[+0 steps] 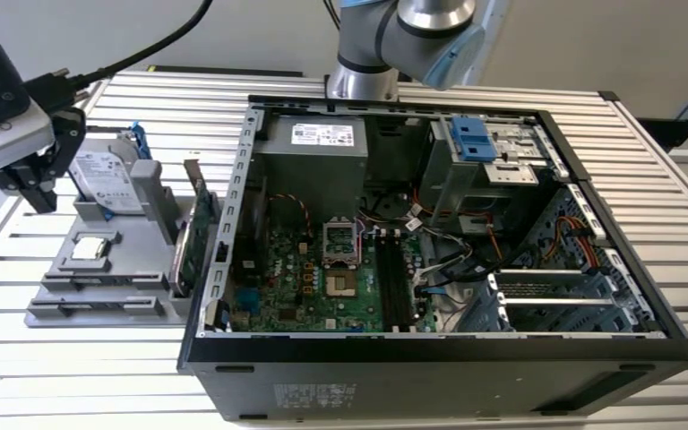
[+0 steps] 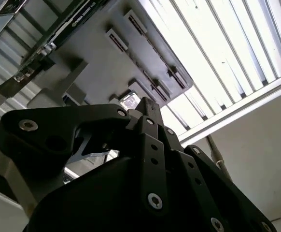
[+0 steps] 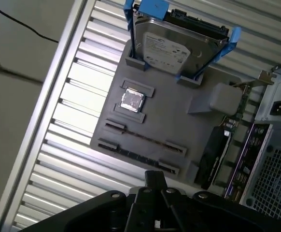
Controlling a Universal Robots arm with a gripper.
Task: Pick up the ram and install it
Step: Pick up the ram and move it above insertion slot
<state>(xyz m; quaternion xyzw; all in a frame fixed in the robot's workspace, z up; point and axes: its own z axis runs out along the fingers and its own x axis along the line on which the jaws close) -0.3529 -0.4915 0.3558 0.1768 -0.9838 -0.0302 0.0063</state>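
One gripper [image 1: 36,193], near ram [image 3: 145,139] (on tray [image 3: 179,108])

Over the tray [image 3: 174,115], room is lying open for the end effector [image 3: 155,180]; a hard drive [image 3: 179,46] and card [image 3: 215,153] are walling two edges.

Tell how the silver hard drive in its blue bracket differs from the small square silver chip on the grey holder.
The hard drive is far larger than the chip. The hard drive stands on edge in slots; the chip lies flat in a recess. Both are silver and sit on the grey holder.
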